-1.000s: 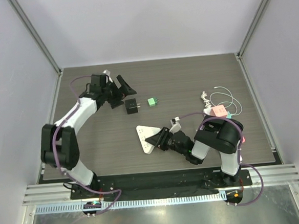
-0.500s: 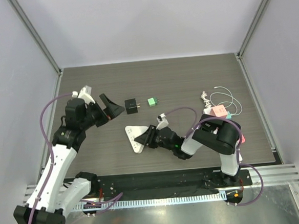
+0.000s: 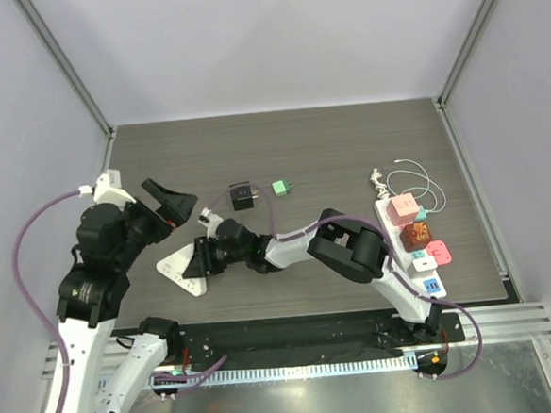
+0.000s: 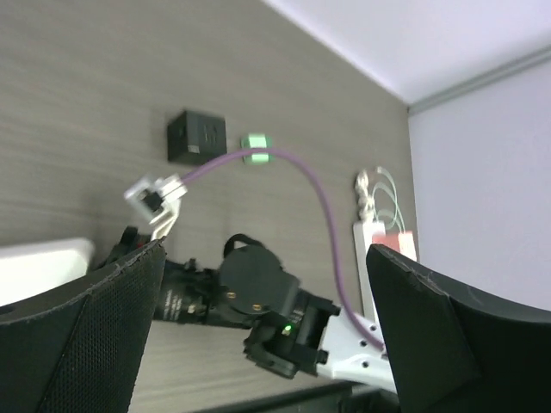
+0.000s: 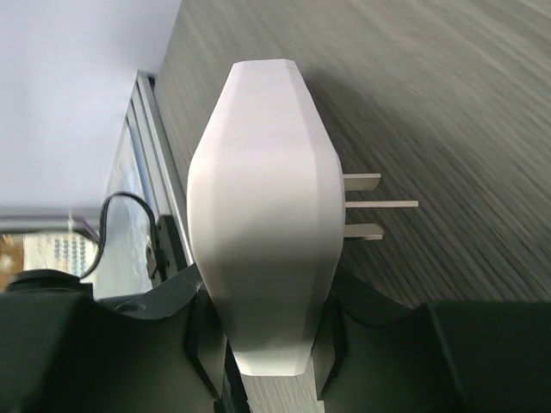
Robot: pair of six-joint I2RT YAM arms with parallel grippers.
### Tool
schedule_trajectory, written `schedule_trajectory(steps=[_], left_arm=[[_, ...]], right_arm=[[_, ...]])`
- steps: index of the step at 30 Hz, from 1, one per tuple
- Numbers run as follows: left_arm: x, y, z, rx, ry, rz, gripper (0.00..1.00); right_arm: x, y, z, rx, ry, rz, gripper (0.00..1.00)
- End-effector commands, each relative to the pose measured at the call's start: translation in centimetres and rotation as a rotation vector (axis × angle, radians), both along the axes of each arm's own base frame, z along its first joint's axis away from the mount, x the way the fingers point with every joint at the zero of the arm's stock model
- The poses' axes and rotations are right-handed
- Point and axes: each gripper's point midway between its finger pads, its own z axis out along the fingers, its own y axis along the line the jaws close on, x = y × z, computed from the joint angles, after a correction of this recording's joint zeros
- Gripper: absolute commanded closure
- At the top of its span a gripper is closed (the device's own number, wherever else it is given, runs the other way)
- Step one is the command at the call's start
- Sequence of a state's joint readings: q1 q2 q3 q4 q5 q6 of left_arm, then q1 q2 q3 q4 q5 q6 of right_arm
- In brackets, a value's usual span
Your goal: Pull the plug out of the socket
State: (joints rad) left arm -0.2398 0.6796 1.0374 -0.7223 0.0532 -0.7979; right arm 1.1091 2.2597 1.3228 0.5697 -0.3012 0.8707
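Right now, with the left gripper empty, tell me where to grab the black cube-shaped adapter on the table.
Pinch the black cube-shaped adapter across two opposite flat side faces, left gripper descending from above. It rests flat on the dark wood-grain table, sides exposed, small green plug apart. Mind the purple cable arcing close by.

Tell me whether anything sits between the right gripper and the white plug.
Nothing does. The right gripper is shut directly on the white plug, its fingers against both sides, and the prongs stick out bare.
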Motion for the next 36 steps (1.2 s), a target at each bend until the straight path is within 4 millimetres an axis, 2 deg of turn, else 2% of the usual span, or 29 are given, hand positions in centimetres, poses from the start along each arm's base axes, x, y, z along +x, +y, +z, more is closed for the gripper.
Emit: schedule_trajectory(steps=[1, 3, 5, 6, 7, 8, 9, 10, 12, 13, 15, 16, 18, 20, 23, 24, 26, 27, 28, 30, 32, 34, 35, 36], left_arm=[[-0.1, 2.9, 1.9, 0.091, -0.041, 0.121, 0.0], [0.1, 3.5, 2.4, 0.109, -0.052, 0.146, 0.0], [0.1, 3.9, 3.1, 0.13, -0.063, 0.162, 0.0], [0.0, 4.0, 3.3, 0.133, -0.07, 0.162, 0.0], [0.1, 4.0, 3.4, 0.133, -0.076, 0.16, 0.0], [0.1, 3.8, 3.5, 0.134, -0.081, 0.152, 0.0], [0.1, 3.7, 3.4, 0.133, -0.08, 0.147, 0.0], [0.2, 3.7, 3.1, 0.133, -0.075, 0.144, 0.0], [0.5, 3.4, 2.8, 0.131, -0.072, 0.132, 0.0], [0.6, 3.3, 2.5, 0.132, -0.069, 0.132, 0.0], [0.9, 3.4, 2.2, 0.138, -0.056, 0.136, 0.0], [1.0, 3.3, 2.3, 0.136, -0.061, 0.135, 0.0], [1.2, 3.3, 2.7, 0.145, -0.073, 0.13, 0.0], [1.3, 3.3, 4.0, 0.158, -0.104, 0.122, 0.0], [1.2, 2.9, 6.0, 0.161, -0.15, 0.091, 0.0], [1.1, 2.8, 6.5, 0.156, -0.159, 0.085, 0.0], [0.8, 2.3, 7.4, 0.134, -0.18, 0.063, 0.0], [0.8, 2.1, 7.8, 0.122, -0.192, 0.054, 0.0], [0.5, 1.6, 7.9, 0.103, -0.196, 0.028, 0.0], [0.3, 1.0, 8.2, 0.081, -0.208, -0.002, 0.0], [-0.1, 0.2, 8.2, 0.063, -0.22, -0.047, 0.0], [-0.2, -0.4, 8.1, 0.048, -0.232, -0.078, 0.0], [-0.3, -0.7, 8.2, 0.038, -0.236, -0.091, 0.0], [-0.4, -1.1, 8.3, 0.024, -0.243, -0.111, 0.0]], right_arm=[[-2.4, 1.5, 0.5, -0.051, -0.053, 0.227, 0.99], [-2.9, 1.7, -0.9, -0.075, -0.024, 0.259, 0.99], [-3.4, 2.4, -0.6, -0.055, -0.008, 0.309, 0.99], [-4.0, 2.5, -1.2, -0.071, 0.011, 0.33, 0.98], [-4.1, 2.5, -2.2, -0.09, 0.021, 0.34, 0.97], [-4.3, 3.2, -1.7, -0.083, 0.005, 0.359, 0.93], [-4.7, 3.1, -2.3, -0.111, 0.019, 0.374, 0.89], [-4.6, 3.5, -2.5, -0.117, 0.017, 0.38, 0.78], [-4.2, 3.3, -3.7, -0.181, 0.027, 0.34, 0.67], [-3.9, 3.3, -3.9, -0.193, 0.024, 0.325, 0.57], [-3.7, 3.2, -3.7, -0.196, 0.007, 0.31, 0.43], [-3.4, 3.0, -3.8, -0.202, 0.001, 0.294, 0.3], [-3.1, 2.6, -3.7, -0.208, -0.008, 0.263, 0.22], [-3.0, 2.4, -3.7, -0.215, -0.009, 0.244, 0.15], [-2.6, 2.0, -4.2, -0.235, -0.009, 0.208, 0.11], [-2.3, 2.1, -3.4, -0.221, -0.023, 0.196, 0.1], [-2.0, 1.3, -3.9, -0.232, -0.025, 0.16, 0.07], [-1.7, 1.5, -2.5, -0.193, -0.046, 0.143, 0.07], [-1.7, 0.6, -3.3, -0.207, -0.027, 0.115, 0.06], [-0.6, 0.1, -2.4, -0.164, -0.029, 0.064, 0.05], [0.0, -1.5, -2.7, -0.161, -0.013, 0.005, 0.05], [1.2, -2.1, -1.2, -0.107, 0.003, -0.066, 0.05], [1.3, -3.2, -2.0, -0.121, 0.018, -0.095, 0.05], [1.8, -3.5, -1.7, -0.109, 0.024, -0.126, 0.05]])
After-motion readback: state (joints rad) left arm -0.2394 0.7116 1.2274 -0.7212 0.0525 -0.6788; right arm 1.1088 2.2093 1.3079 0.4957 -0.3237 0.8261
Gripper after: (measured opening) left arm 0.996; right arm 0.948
